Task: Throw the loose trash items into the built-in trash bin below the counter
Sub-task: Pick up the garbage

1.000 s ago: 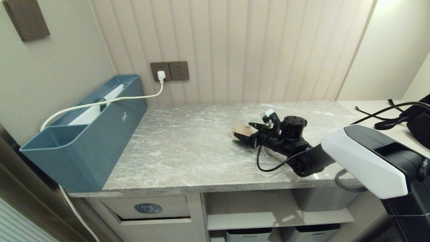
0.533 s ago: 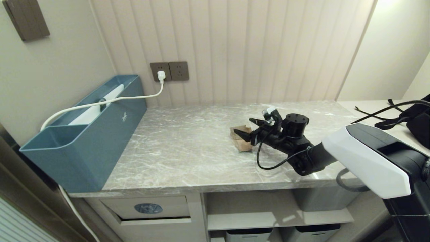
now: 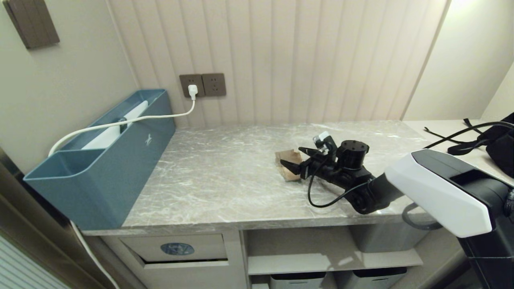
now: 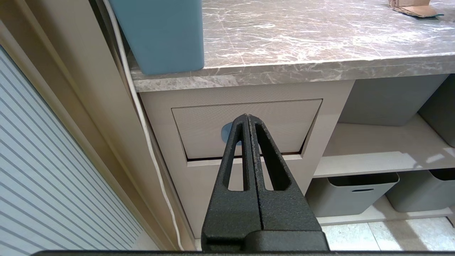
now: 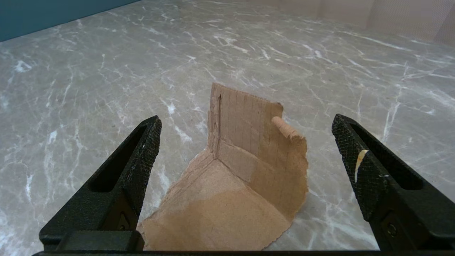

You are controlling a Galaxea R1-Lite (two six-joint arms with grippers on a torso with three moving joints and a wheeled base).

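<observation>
The right gripper (image 3: pixel 296 157) is low over the counter (image 3: pixel 225 180), its jaws spread wide on either side of a torn brown cardboard scrap (image 5: pixel 241 177) that lies on the marble between them; whether either finger touches it is unclear. The left gripper (image 4: pixel 247 119), pressed closed and empty, points at the built-in trash bin (image 3: pixel 176 248) below the counter's edge.

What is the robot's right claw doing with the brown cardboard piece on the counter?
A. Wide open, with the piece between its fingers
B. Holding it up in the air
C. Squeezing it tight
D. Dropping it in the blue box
A: the right claw is wide open, and the cardboard scrap lies on the counter between its fingers.
</observation>
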